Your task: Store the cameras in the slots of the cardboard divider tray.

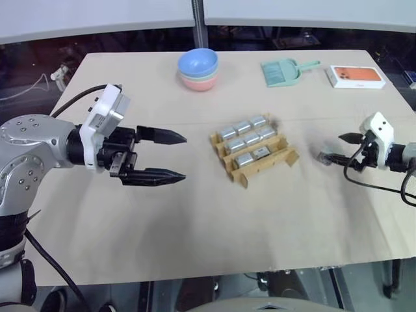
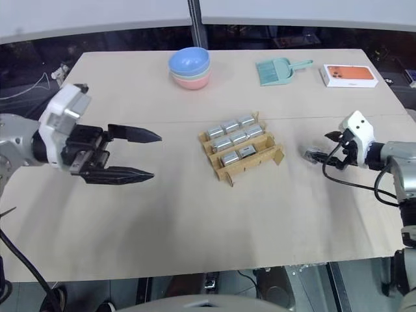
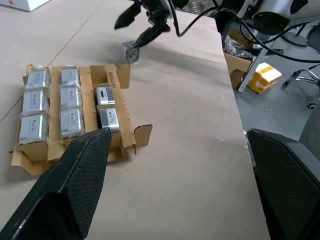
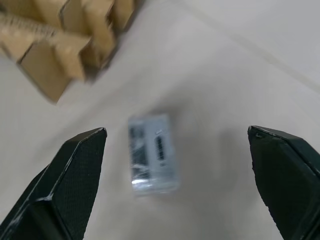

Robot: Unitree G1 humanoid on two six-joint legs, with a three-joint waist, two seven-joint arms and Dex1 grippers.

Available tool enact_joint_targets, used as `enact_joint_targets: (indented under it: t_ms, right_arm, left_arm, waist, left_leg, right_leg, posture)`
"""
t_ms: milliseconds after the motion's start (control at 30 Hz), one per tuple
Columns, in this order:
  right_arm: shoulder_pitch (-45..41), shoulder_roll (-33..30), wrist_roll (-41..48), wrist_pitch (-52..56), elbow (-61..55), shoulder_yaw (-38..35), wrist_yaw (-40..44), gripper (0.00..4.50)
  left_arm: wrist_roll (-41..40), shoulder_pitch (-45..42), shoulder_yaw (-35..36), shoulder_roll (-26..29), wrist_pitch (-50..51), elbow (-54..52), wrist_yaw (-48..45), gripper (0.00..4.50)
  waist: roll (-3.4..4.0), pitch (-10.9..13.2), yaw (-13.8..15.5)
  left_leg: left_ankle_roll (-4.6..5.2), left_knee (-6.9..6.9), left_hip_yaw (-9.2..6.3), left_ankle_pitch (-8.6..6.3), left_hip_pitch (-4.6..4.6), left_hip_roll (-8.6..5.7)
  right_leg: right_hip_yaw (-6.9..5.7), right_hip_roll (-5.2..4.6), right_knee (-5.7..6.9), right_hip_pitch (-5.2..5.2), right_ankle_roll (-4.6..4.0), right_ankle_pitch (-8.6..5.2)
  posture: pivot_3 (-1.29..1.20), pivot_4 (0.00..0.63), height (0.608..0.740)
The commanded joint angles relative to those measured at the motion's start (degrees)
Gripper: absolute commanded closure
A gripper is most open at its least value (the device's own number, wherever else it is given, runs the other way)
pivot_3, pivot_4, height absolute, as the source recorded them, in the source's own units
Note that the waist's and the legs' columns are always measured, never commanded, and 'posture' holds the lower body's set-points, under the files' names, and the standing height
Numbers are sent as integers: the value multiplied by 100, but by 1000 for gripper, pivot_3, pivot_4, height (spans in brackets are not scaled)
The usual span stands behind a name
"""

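One loose camera (image 4: 151, 152) lies flat, long axis between the open right claw's (image 4: 177, 145) fingers.

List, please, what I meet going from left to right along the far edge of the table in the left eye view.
stacked bowls → teal dustpan → white-and-orange box

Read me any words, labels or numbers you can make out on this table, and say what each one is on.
No text here can be read.
cardboard divider tray: a dark printed line on one strip, too blurred to read.
white-and-orange box: small print along its front edge, too small to read.
loose camera: dark markings, blurred.
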Motion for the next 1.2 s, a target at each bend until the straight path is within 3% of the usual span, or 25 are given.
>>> enact_joint_targets:
  t_ms: [33,267,400,567,1000,1100,1167,1200]
  right_arm:
    - [-195,-18,-123,-155,188,15,118,17]
    - [-521,-68,-466,-247,411,248,280,17]
    - [-801,-221,-970,497,227,617,22,17]
    - [-1051,-195,-851,1509,-401,725,208,17]
    - [-1390,-470,-1163,1848,-603,1262,704,17]
    - [-1469,-439,-1213,1779,-507,1295,721,793]
    - [-1562,-407,-1220,1762,-402,1293,743,1722]
    - [-1604,-402,-1239,1722,-328,1306,756,2465]
  left_arm:
    - [-65,39,240,78,16,-198,28,0]
    - [-110,182,413,119,93,-274,86,0]
    - [-80,222,410,68,82,-310,146,0]
    - [-106,250,387,32,92,-353,204,0]
    - [-151,194,341,-44,117,-404,309,0]
    - [-147,200,334,-49,122,-420,335,0]
    - [-141,200,323,-47,126,-427,355,0]
    - [-132,203,317,-41,124,-432,359,0]
  waist:
    - [-1,1,-3]
    - [-1,1,-18]
    - [-1,1,-15]
    - [-1,1,-11]
    - [-1,1,-5]
    - [-1,1,-10]
    - [-1,1,-12]
    - [-1,1,-12]
  left_leg:
    - [0,1,0,0,0,0]
    - [0,1,-2,0,5,1]
    - [0,1,-2,0,4,1]
    - [-1,1,-4,0,1,2]
    - [-1,1,0,0,-3,0]
    - [0,1,1,0,-3,0]
    - [-1,1,1,0,-2,0]
    - [0,1,1,0,-2,0]
  right_leg:
    - [1,0,0,0,0,0]
    - [0,2,3,0,0,0]
    - [1,2,4,-1,0,1]
    - [4,2,4,-6,0,1]
    - [2,1,4,-8,0,1]
    - [2,2,4,-8,0,1]
    - [2,2,4,-8,0,1]
    - [2,2,4,-9,0,1]
  posture:
    - [0,150,740]
    - [0,150,740]
    - [0,150,740]
    - [0,150,740]
    - [0,150,740]
    - [0,150,740]
    - [0,150,740]
    - [0,150,740]
